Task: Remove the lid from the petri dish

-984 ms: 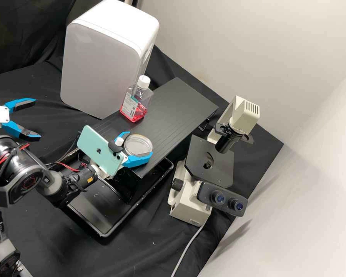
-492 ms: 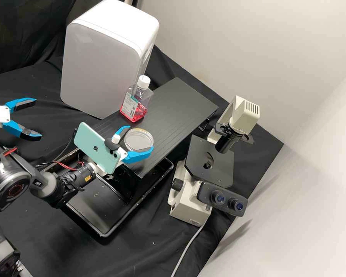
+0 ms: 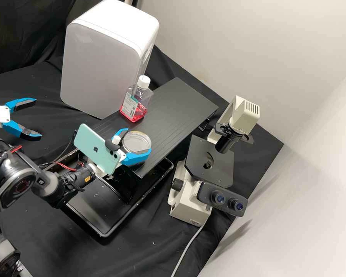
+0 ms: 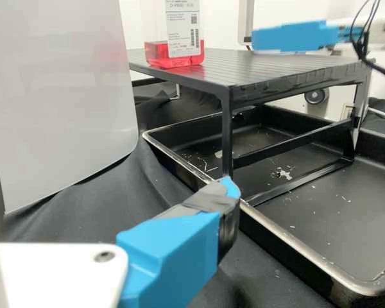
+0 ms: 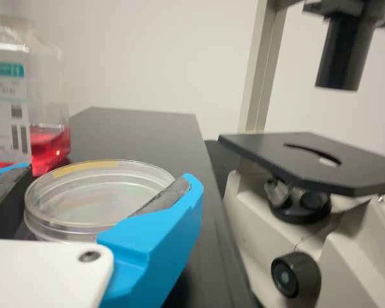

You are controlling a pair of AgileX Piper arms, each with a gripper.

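A clear round petri dish [image 3: 139, 140] with its lid [image 5: 93, 186] on sits near the front corner of the raised black platform [image 3: 173, 111]. My right gripper [image 3: 136, 144] reaches in from the left and is shut on the lid, one blue finger on each side of its rim. In the right wrist view the fingers [image 5: 160, 218] press on the lid's wall. My left gripper [image 3: 24, 117] hangs open over the black cloth at the far left, holding nothing. In the left wrist view its fingers [image 4: 192, 224] point toward the platform.
A bottle of red liquid [image 3: 136, 100] stands on the platform's back left part, before a white box [image 3: 107, 54]. A black tray [image 3: 103, 215] lies under the platform. A microscope [image 3: 215, 165] stands right of it, and its stage [image 5: 314, 160] is close to the dish.
The right gripper, with the dish between its fingers, rose a little and then settled slightly lower and to the left. The left gripper has stayed still.
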